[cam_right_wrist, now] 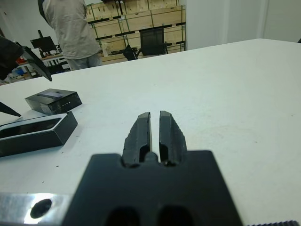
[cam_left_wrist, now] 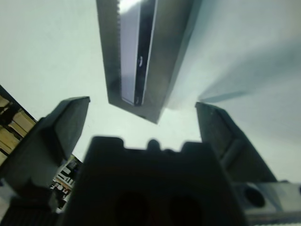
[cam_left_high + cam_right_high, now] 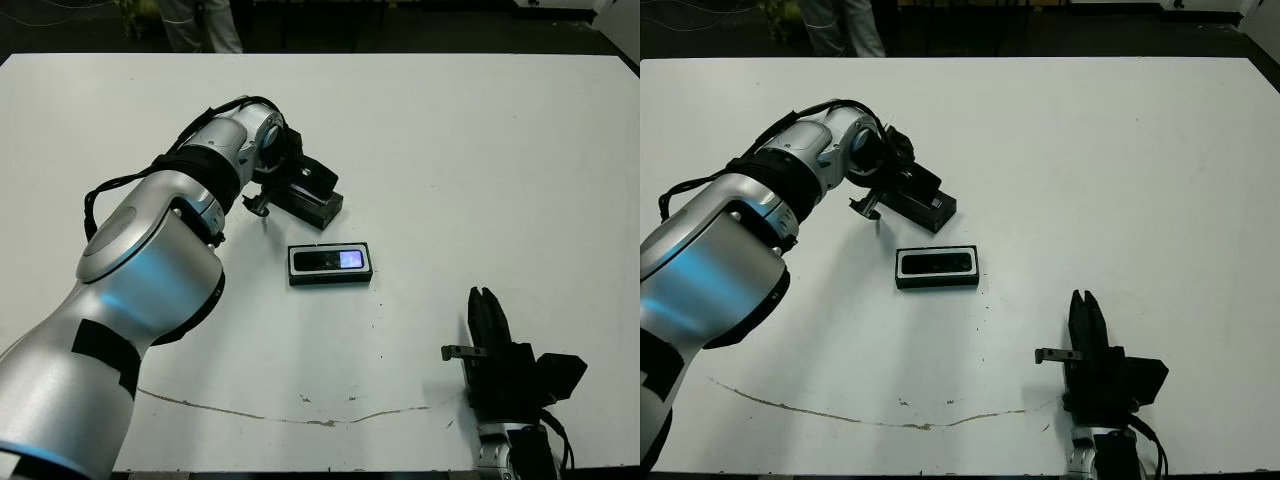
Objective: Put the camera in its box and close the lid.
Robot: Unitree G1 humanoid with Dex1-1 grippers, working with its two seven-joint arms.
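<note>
Mid-table, the shallow black rectangular box (image 3: 331, 264) with white lining holds the slim black camera (image 3: 329, 260), bluish screen up — long axis across the table. Left gripper (image 2: 141, 117) hangs spread wide over the black lid with grey glossy strip (image 3: 312, 196), just beyond the box. Right gripper (image 3: 487, 318) sits pinched together, well apart on the near right.

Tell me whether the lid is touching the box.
Apart. The left eye view shows bare white table between the lid and the box.
</note>
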